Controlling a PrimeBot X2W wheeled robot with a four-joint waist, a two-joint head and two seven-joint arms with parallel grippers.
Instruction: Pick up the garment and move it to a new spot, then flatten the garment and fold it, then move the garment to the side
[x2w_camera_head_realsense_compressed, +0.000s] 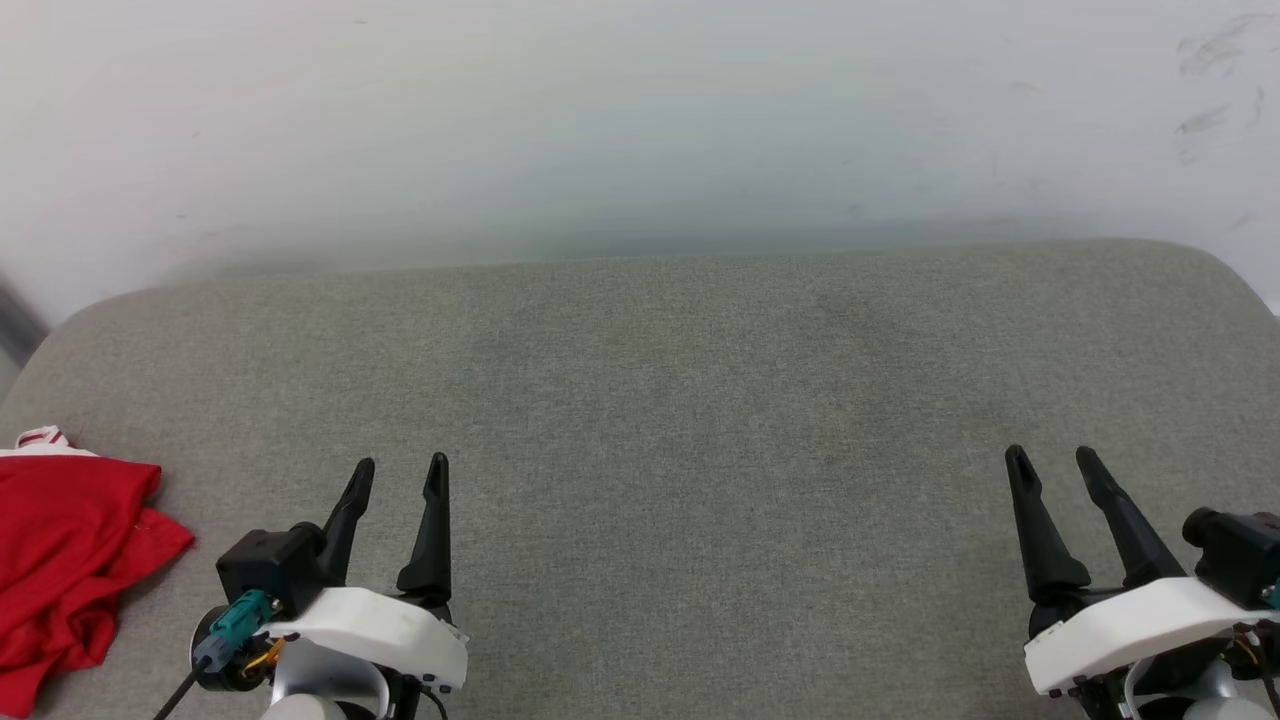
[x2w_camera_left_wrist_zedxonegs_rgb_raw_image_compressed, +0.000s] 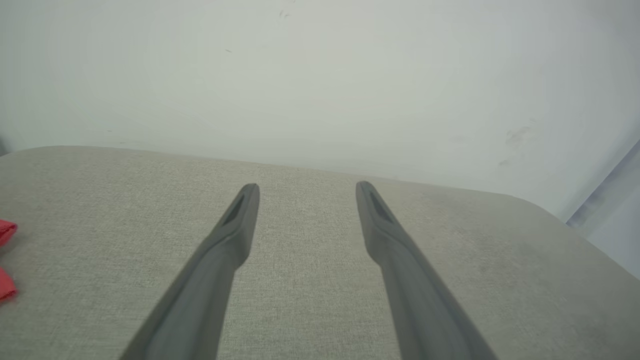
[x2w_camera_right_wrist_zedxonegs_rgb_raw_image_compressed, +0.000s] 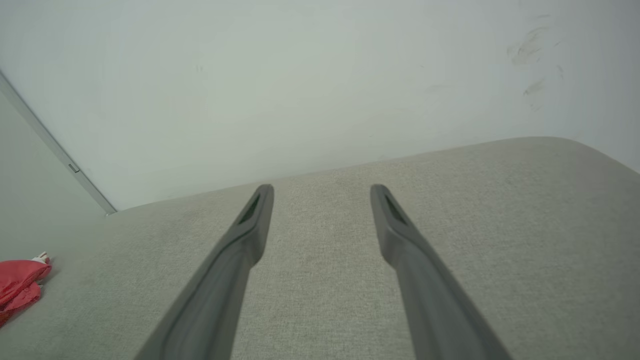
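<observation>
The garment (x2w_camera_head_realsense_compressed: 70, 560) lies crumpled in a red heap at the left edge of the grey cushion, with a bit of red-white striped trim at its top. Its print is hidden. A sliver of the garment (x2w_camera_left_wrist_zedxonegs_rgb_raw_image_compressed: 6, 260) shows at the left edge of the left wrist view, and the garment (x2w_camera_right_wrist_zedxonegs_rgb_raw_image_compressed: 20, 287) sits at the lower left of the right wrist view. My left gripper (x2w_camera_head_realsense_compressed: 403, 473) stands open a short way to the right of the heap, apart from it. Far to the right, my right gripper (x2w_camera_head_realsense_compressed: 1050, 458) is open and holds nothing.
The grey fabric cushion (x2w_camera_head_realsense_compressed: 700, 420) spans the whole work area, with rounded far corners. A white wall (x2w_camera_head_realsense_compressed: 640, 120) rises right behind its far edge. A pale vertical strip (x2w_camera_right_wrist_zedxonegs_rgb_raw_image_compressed: 55, 150) runs down the wall at the left.
</observation>
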